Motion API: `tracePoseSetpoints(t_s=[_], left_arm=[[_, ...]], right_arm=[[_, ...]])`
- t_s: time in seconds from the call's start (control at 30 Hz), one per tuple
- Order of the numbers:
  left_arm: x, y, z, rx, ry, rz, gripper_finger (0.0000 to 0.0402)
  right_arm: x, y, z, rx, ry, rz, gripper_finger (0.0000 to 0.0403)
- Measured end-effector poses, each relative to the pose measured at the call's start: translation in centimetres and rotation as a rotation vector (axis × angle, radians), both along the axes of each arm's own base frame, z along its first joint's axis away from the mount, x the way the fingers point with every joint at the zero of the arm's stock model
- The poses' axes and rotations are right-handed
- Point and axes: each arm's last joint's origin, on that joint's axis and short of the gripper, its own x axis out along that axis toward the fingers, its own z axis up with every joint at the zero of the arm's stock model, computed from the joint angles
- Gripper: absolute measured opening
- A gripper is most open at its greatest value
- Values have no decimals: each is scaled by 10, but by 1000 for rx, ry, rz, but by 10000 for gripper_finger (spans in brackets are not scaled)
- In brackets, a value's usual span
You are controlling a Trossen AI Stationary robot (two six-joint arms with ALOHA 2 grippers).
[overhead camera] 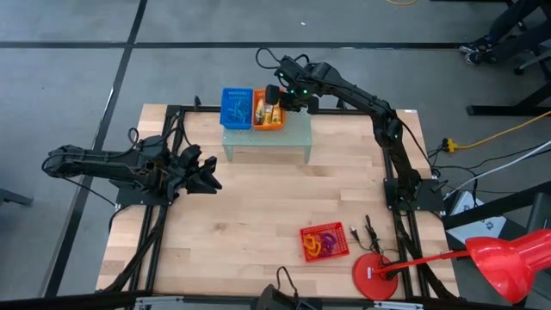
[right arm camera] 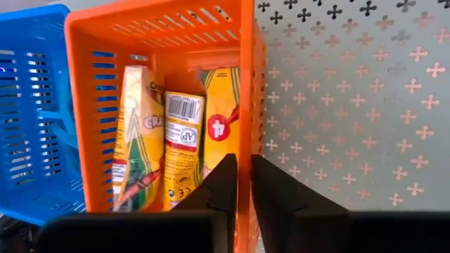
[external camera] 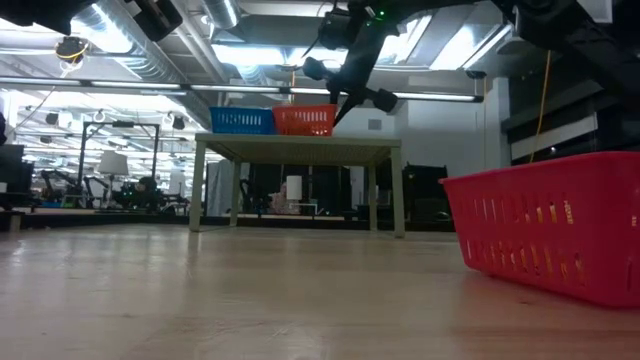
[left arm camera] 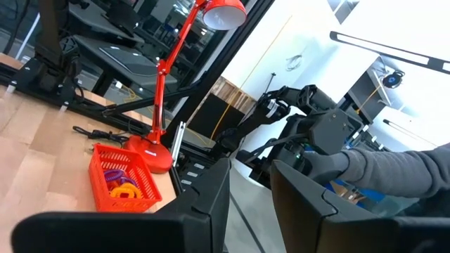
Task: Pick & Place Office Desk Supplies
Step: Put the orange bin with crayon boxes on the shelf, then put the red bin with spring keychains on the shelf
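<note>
We have our right gripper (right arm camera: 239,184) poised over the orange basket (right arm camera: 158,42) on the pale green perforated stand (right arm camera: 351,105), fingers closed on the basket's right-hand wall, three yellow crayon packs (right arm camera: 179,140) upright inside; loops wait in the red basket (overhead camera: 325,242); our left gripper (overhead camera: 207,175) idles partly open mid-table

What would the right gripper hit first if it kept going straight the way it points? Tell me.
Most likely the right-hand wall of the orange basket: the right gripper points down with its nearly closed fingers straddling that wall, crayon packs just inside. Past the wall lies the pale green perforated stand. Depth is unclear.
</note>
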Motion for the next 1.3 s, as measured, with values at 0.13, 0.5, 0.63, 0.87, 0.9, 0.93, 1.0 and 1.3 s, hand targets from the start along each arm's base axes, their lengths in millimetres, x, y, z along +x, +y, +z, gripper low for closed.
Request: tracePoseSetpoints(t_s=[0.13, 0.5, 0.63, 0.87, 0.9, 0.93, 1.0, 1.3], left_arm=[[0, 0, 0, 0, 0, 0, 100], [0, 0, 0, 0, 0, 2, 100], [0, 0, 0, -1, 0, 2, 100], [1, 0, -1, 19, -4, 6, 100], [2, 1, -1, 22, -1, 10, 100], [3, 1, -2, 23, 6, 16, 100], [8, 4, -5, 23, 30, 34, 100], [51, 15, -20, 85, 176, -21, 100]], right_arm=[[0, 0, 0, 0, 0, 0, 59], [0, -1, 0, -20, 1, 1, 105], [0, 0, 3, -32, -3, 19, 125], [-22, 4, 52, -186, -130, 36, 146], [-29, 7, 65, -227, -156, 36, 146], [-37, 11, 79, -269, -181, 35, 146], [-58, 21, 110, -356, -239, 37, 146], [-148, 108, 198, -558, -383, 147, 146]])
